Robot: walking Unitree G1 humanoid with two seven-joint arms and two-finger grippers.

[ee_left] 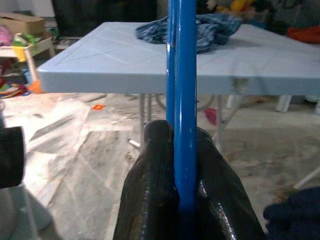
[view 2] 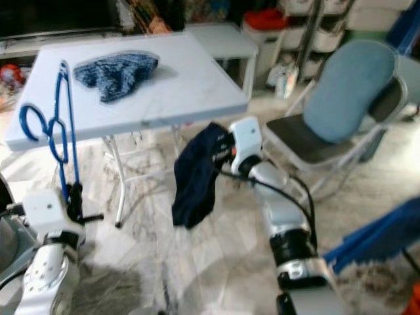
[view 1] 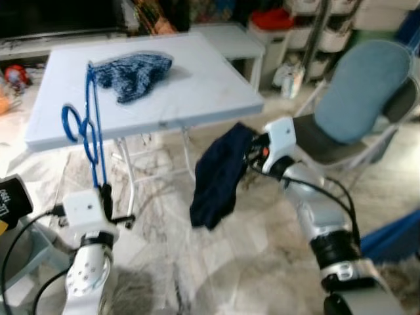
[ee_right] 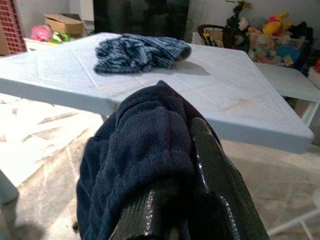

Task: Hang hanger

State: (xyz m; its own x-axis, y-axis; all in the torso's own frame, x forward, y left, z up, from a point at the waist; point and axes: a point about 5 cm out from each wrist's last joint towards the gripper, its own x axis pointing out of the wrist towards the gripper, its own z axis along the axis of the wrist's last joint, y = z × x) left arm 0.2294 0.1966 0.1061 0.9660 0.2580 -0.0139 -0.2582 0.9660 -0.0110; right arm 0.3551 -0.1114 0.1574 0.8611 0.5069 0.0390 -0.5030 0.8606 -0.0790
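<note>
While the left gripper (view 1: 105,195) stands raised at seven o'clock, fingers clamped on the one blue hanger (view 1: 88,125) held upright before the white table (view 1: 210,85), the right gripper (view 1: 252,154), at three o'clock, pinches one dark navy garment (view 1: 216,176) hanging limp, a second patterned blue garment (view 1: 134,73) lying at eleven o'clock.

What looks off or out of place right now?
A crumpled blue plaid garment lies bunched on the white table. Otherwise, the left gripper holds the blue hanger upright and the right gripper holds a dark garment.
</note>
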